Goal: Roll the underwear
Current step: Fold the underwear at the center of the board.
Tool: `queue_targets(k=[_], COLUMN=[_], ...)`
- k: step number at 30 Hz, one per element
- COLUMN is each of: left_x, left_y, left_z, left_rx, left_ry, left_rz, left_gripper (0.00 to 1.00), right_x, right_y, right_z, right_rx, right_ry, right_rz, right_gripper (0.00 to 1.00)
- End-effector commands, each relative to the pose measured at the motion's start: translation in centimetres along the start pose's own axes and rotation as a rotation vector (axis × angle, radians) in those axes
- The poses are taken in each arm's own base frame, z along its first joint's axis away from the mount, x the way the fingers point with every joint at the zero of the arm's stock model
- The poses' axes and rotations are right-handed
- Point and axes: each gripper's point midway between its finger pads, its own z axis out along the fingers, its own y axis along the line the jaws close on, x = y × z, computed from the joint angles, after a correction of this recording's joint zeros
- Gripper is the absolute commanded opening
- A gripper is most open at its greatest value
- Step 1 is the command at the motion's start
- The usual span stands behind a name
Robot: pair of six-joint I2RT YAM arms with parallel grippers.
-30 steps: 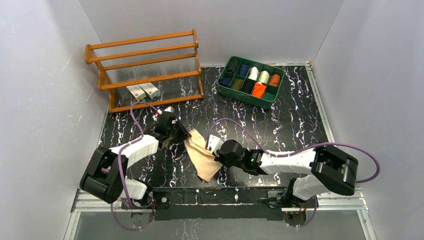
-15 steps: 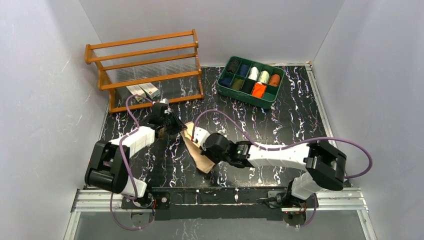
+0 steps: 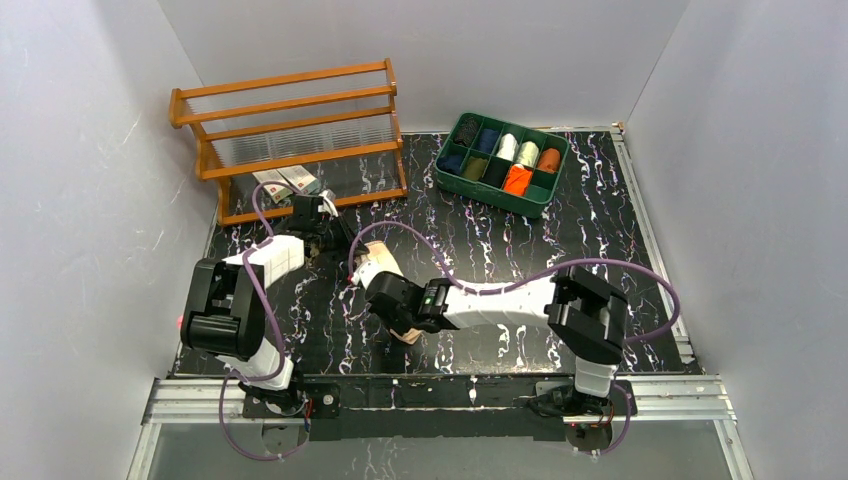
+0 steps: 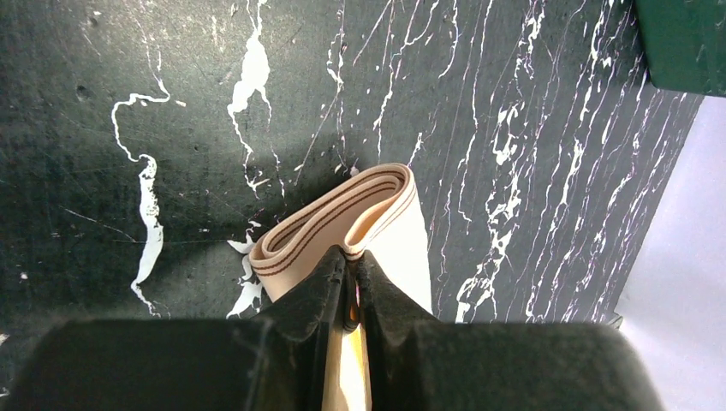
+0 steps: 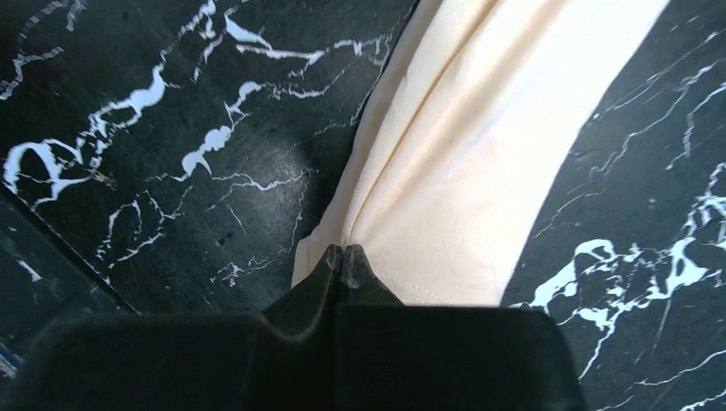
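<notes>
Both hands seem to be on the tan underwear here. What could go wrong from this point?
1. The left hand pinches only a small fold at the waistband of the tan underwear; a pull may slip it free.
2. The right hand grips a thin crease at the cloth's edge, so it might bunch rather than roll evenly.
3. In the top view the left hand sits close to the wooden rack and could bump it.
</notes>
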Motion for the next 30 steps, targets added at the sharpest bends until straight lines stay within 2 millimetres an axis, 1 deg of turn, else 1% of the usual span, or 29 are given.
queue_targets(k=[1, 4, 7, 13, 15, 17, 18, 20, 21, 22, 24, 26, 28, 30], left_x=[-0.1, 0.5, 0.9, 1.4, 1.5, 1.7, 1.7, 1.4, 1.3, 1.3, 1.1, 0.8, 0.4, -0.1], left_y=[0.3, 1.3, 1.9, 2.7, 3.0, 2.8, 2.7, 2.4, 2.2, 2.0, 1.9, 1.5, 1.3, 1.1], left_z=[-0.6, -0.4, -0.3, 0.0, -0.1, -0.3, -0.5, -0.9, -1.1, -1.4, -1.9, -2.6, -3.3, -4.2], left_rx=[-0.006, -0.030, -0.043, -0.060, -0.074, -0.066, -0.064, -0.058, -0.052, -0.050, -0.058, -0.061, -0.072, -0.092], left_ry=[0.039, 0.067, 0.071, 0.076, 0.077, 0.076, 0.070, 0.052, 0.046, 0.043, 0.035, 0.016, -0.002, -0.027], left_rz=[0.042, 0.042, 0.038, 0.037, 0.035, 0.032, 0.030, 0.029, 0.031, 0.032, 0.036, 0.044, 0.053, 0.063], left_gripper=[0.06, 0.06, 0.06, 0.09, 0.13, 0.16, 0.19, 0.29, 0.33, 0.37, 0.44, 0.48, 0.52, 0.54], right_x=[1.1, 2.1, 3.1, 4.3, 4.2, 3.4, 2.7, 1.1, 0.2, -0.6, -2.1, -3.4, -4.1, -4.2], right_y=[0.3, 0.6, 0.7, 2.2, 2.4, 2.7, 2.9, 3.0, 3.0, 2.9, 2.6, 2.1, 1.1, -0.2], right_z=[0.3, 0.8, 1.1, 1.2, 0.9, 0.2, -0.4, -1.6, -2.3, -3.0, -4.3, -5.7, -6.4, -6.6], right_rx=[0.018, 0.000, -0.012, -0.098, -0.108, -0.127, -0.142, -0.162, -0.170, -0.175, -0.181, -0.191, -0.186, -0.166], right_ry=[0.054, 0.070, 0.088, 0.105, 0.103, 0.077, 0.052, -0.004, -0.035, -0.064, -0.115, -0.170, -0.202, -0.219], right_rz=[0.034, 0.033, 0.034, 0.060, 0.082, 0.100, 0.109, 0.127, 0.134, 0.142, 0.165, 0.197, 0.239, 0.296], right_gripper=[0.01, 0.01, 0.01, 0.02, 0.08, 0.17, 0.23, 0.38, 0.45, 0.48, 0.52, 0.55, 0.56, 0.54])
